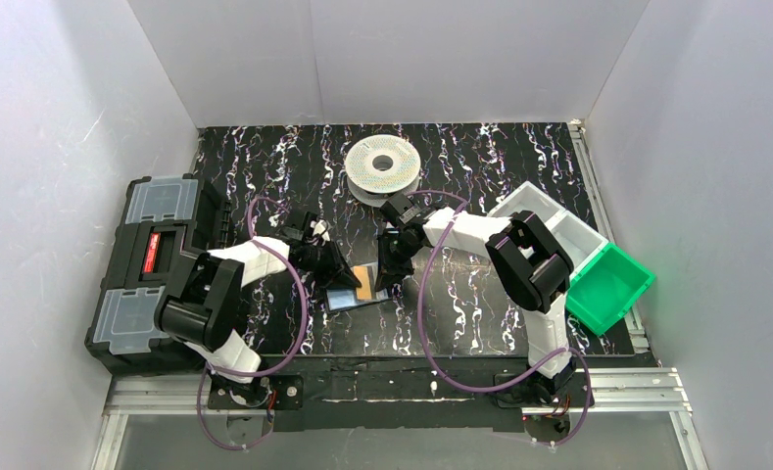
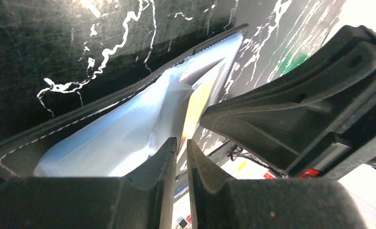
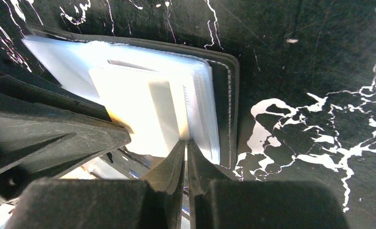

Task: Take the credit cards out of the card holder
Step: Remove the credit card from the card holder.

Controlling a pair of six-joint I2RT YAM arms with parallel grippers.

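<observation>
Top view: the card holder (image 1: 341, 301) lies open on the table (image 1: 460, 294) between both arms, an orange-tan card (image 1: 364, 283) at its middle.

Left wrist: the left tool (image 2: 181, 157) pinches that card's (image 2: 198, 102) edge.

Right wrist: the right tool (image 3: 186, 157) is clamped on the card holder's clear sleeves (image 3: 202, 109), beside a pale card (image 3: 128, 109).

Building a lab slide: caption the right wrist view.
Right gripper, nearly shut, at the edge of an open black stitched card holder holding a pale yellowish plastic card.

No text, brand or number can be read anywhere; the red label strip (image 1: 150, 252) on the big black plastic toolbox (image 1: 127, 284) is too small.
</observation>
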